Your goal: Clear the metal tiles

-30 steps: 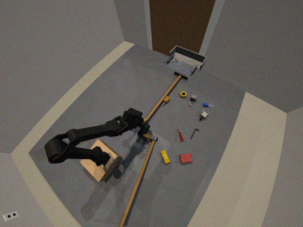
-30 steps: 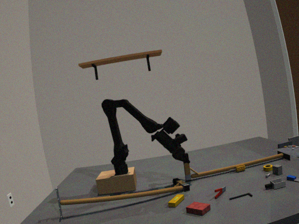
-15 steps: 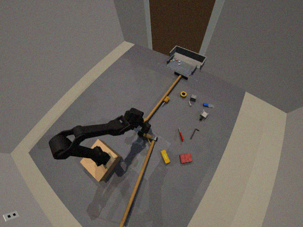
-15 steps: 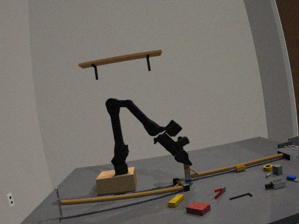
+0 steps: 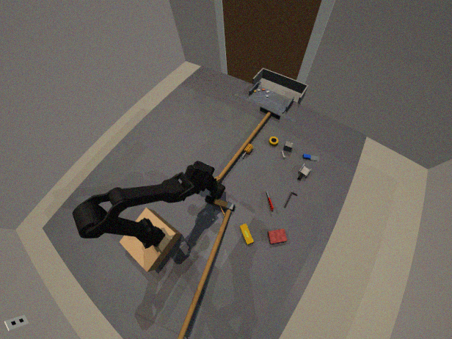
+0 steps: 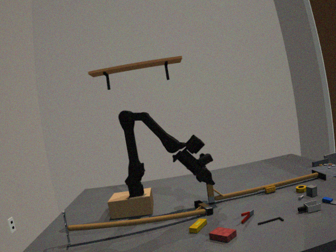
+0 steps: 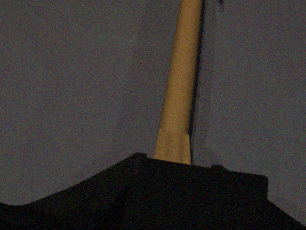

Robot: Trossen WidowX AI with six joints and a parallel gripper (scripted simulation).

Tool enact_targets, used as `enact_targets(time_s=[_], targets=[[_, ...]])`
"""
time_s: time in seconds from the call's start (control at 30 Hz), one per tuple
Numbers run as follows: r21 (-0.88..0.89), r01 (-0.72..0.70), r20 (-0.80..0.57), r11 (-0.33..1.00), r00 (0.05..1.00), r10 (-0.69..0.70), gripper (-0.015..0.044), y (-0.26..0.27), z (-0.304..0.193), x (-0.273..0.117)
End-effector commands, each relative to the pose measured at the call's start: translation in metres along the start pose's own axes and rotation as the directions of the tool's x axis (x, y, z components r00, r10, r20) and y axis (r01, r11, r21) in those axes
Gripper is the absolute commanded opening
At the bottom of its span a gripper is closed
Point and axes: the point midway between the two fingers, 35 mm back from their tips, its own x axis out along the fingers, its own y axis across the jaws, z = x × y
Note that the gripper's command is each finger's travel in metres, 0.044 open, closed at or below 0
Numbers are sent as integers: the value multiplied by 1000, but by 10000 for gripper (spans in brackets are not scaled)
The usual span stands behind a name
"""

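The long scraper's wooden handle (image 5: 243, 147) (image 6: 245, 191) (image 7: 182, 75) lies along the table. Its dark blade (image 5: 270, 112) (image 6: 319, 174) is at the near edge of the steel plate (image 5: 273, 103) (image 6: 329, 173). Its wooden upright grip (image 6: 210, 192) (image 7: 173, 147) stands at the near end. My gripper (image 5: 219, 189) (image 6: 209, 183) (image 7: 182, 177) is shut on the top of that grip; the fingers hide its cap. Several small tiles, one of them orange (image 5: 263, 89), lie on the plate's far left part. The catch box (image 5: 284, 80) is at the plate's far end.
A second long-handled tool (image 5: 207, 273) (image 6: 136, 220) with a wire end lies near the base block (image 5: 147, 258) (image 6: 131, 207). To the right are a yellow block (image 5: 246, 234) (image 6: 198, 226), a red block (image 5: 277, 236) (image 6: 222, 234), red-handled pliers (image 5: 271, 202) and a tape roll (image 5: 274, 137).
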Motion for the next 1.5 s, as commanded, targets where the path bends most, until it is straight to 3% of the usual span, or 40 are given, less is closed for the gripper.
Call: enact_targets(time_s=[0.0,0.07,1.47], targets=[[0,-1,-1,1000,1000,1,32,0,0,0],[0,-1,-1,1000,1000,1,0,0,0,-1],[-6,-9,-8,1000,1000,8,0,49,-1,-4]])
